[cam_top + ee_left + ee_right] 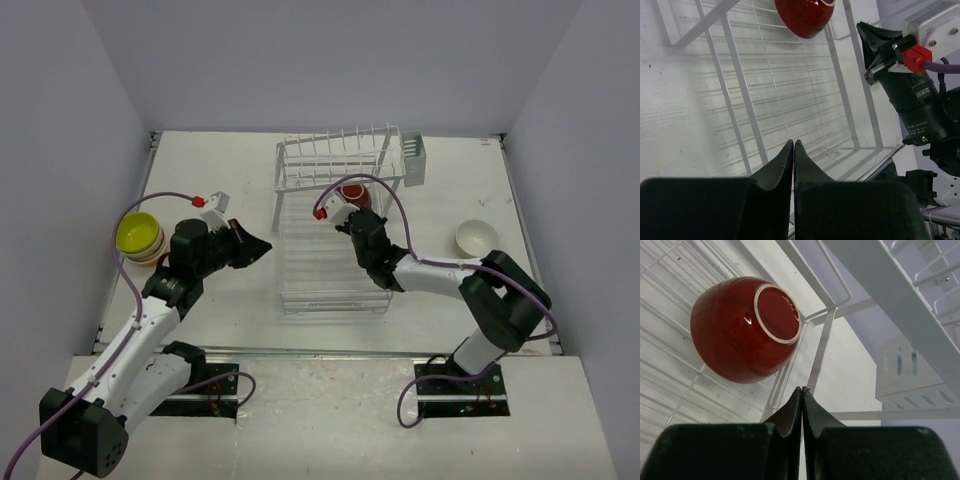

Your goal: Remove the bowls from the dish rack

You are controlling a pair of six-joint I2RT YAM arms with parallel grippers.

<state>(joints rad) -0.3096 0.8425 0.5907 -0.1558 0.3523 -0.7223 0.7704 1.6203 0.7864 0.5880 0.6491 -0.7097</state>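
Note:
The white wire dish rack [330, 262] stands mid-table. One dark red bowl [352, 192] lies tilted on the rack's grid at the back, below the tines; its white foot ring [777, 315] faces my right wrist camera. The bowl also shows in the left wrist view [805, 15]. My right gripper [356, 216] is shut and empty, just in front of the red bowl [735, 335], not touching it. My left gripper [264, 247] is shut and empty at the rack's left edge, above the grid [790, 90]. A lime-yellow bowl [138, 234] tops a stack at the left. A cream bowl [476, 237] sits at the right.
The cutlery basket [414, 160] hangs on the rack's back right corner and shows in the right wrist view [910, 375]. The raised tines [340, 150] span the rack's back. The right arm's wrist [910, 95] is close across the rack from my left gripper. Walls enclose the table.

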